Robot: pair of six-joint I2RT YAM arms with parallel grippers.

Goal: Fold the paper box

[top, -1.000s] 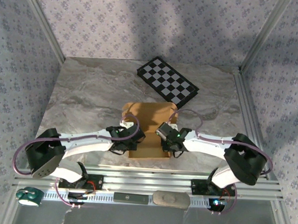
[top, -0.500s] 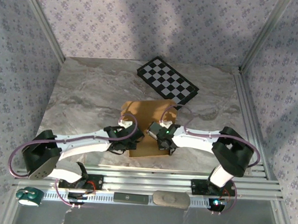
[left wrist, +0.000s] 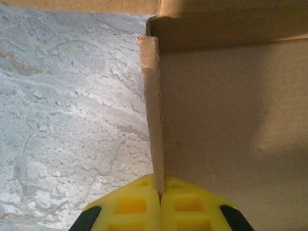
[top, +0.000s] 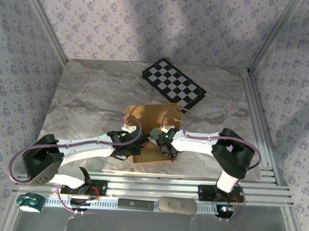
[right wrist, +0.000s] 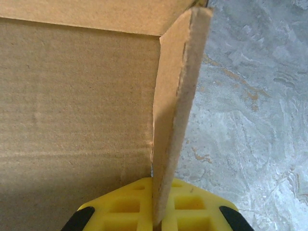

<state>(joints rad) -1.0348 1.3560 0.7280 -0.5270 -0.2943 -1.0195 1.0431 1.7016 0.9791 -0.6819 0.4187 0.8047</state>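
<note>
As end effectors (left wrist: 160, 191) (right wrist: 157, 211) pinch, box (top: 153, 113) seems half-folded.

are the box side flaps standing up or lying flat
Standing up: the left flap and right flap rise on edge, each pinched between yellow fingers.

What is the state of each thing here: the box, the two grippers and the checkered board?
paper box: partly folded, open on top, both side walls raised upright.
left gripper: shut on the left side wall of the paper box.
right gripper: shut on the right side wall of the paper box.
checkered board: lying flat, untouched by either gripper.
</note>
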